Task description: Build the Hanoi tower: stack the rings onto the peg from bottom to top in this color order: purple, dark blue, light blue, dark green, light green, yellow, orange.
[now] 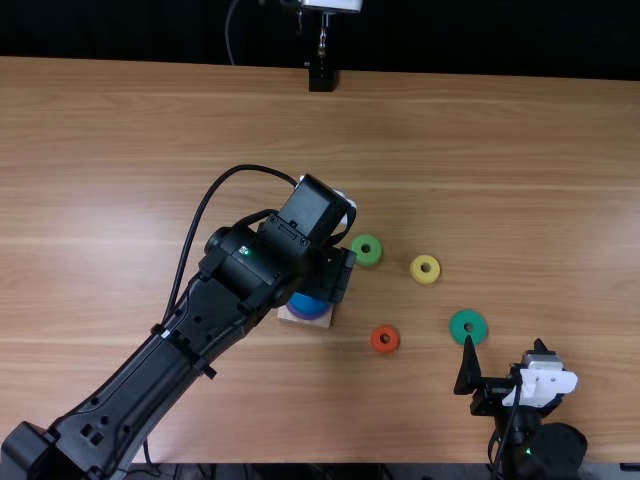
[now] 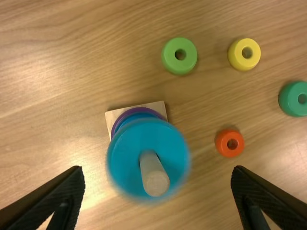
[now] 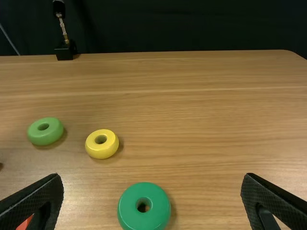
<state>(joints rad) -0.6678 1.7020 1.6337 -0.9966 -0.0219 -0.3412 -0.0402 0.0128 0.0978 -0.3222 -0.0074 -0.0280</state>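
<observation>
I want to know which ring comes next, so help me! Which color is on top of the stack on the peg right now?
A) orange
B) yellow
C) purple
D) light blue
D, because the light blue ring is around the peg, above the dark blue and purple ones.

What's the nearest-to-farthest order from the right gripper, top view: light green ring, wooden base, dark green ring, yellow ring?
From the right gripper:
1. Dark green ring, just ahead, slightly left
2. Yellow ring, farther ahead and left
3. Light green ring, left of the yellow one
4. Wooden base, farthest left, under the stacked rings
</observation>
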